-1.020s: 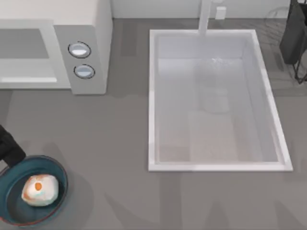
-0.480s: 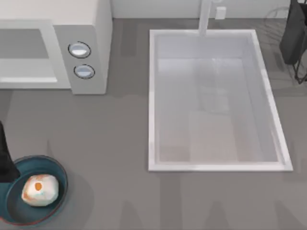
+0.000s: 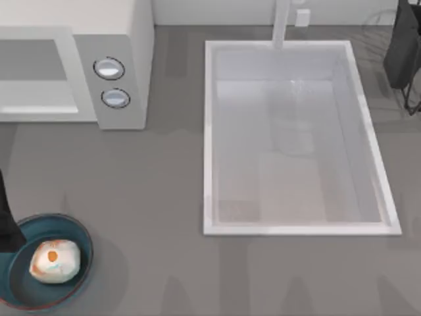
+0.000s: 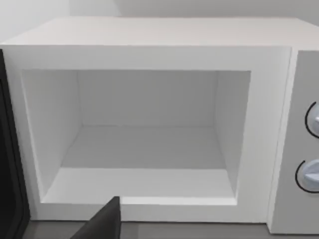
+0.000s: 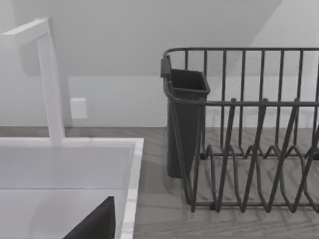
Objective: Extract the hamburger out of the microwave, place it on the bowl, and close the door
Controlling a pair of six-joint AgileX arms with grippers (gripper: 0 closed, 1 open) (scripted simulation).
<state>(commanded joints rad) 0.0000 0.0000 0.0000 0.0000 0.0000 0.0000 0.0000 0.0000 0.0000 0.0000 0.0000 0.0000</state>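
The hamburger [image 3: 54, 261] lies inside the teal bowl [image 3: 80, 232] at the table's front left corner. My left gripper [image 3: 4, 222] is a dark shape at the left edge, touching the bowl's rim from the side and apart from the bun. It shows as a dark tip [image 4: 105, 222] in the left wrist view, facing the microwave [image 4: 149, 55], whose cavity is bare. The door [image 4: 9, 159] stands open as a dark panel beside the cavity. The microwave [image 3: 125, 39] sits at the back left. My right gripper [image 5: 95, 225] hangs parked out of the top view.
A white sink [image 3: 209, 138] with a tap [image 3: 281, 23] fills the middle and right of the table. A dark wire dish rack [image 3: 402, 52] with a cutlery cup [image 5: 185, 119] stands at the back right. Grey counter lies between bowl, microwave and sink.
My left arm has drawn back from over the bowl's far left rim toward the left edge. The hamburger stays in the bowl. The right arm is still.
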